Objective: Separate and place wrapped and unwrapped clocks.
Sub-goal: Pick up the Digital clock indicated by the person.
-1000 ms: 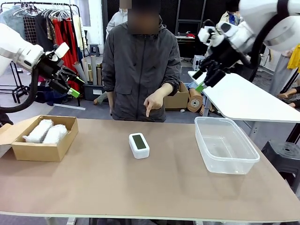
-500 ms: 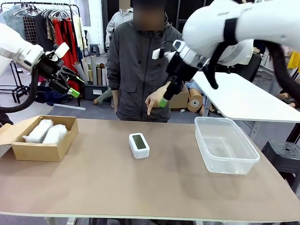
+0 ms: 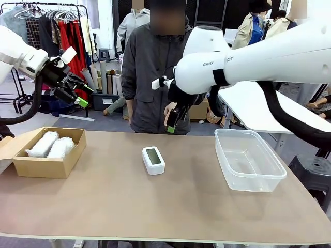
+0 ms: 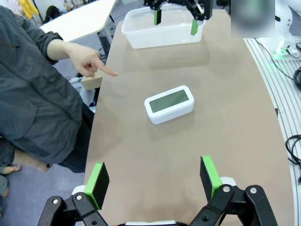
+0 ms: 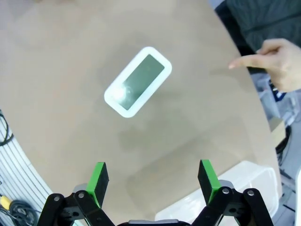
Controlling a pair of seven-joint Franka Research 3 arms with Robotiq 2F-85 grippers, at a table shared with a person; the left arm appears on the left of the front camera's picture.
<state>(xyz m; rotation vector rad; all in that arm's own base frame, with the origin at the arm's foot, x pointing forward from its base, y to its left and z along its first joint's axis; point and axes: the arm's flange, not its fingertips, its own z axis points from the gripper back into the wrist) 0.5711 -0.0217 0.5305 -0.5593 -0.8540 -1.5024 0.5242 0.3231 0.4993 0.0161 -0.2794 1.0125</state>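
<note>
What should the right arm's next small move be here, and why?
Probably lower the right gripper onto the bare clock: its jaws are open, it hangs over the table near the clock, and the person's hand points at that clock.

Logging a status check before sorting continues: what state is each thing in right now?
Bare clock: lying flat, screen up, untouched.
Cardboard box: open, flap folded out.
Wrapped bundles: side by side inside the box.
Plastic bin: open, no lid.
Left end effector: open, holding nothing.
Right end effector: open, raised, holding nothing.
Person's hand: index finger extended, pointing.
</note>
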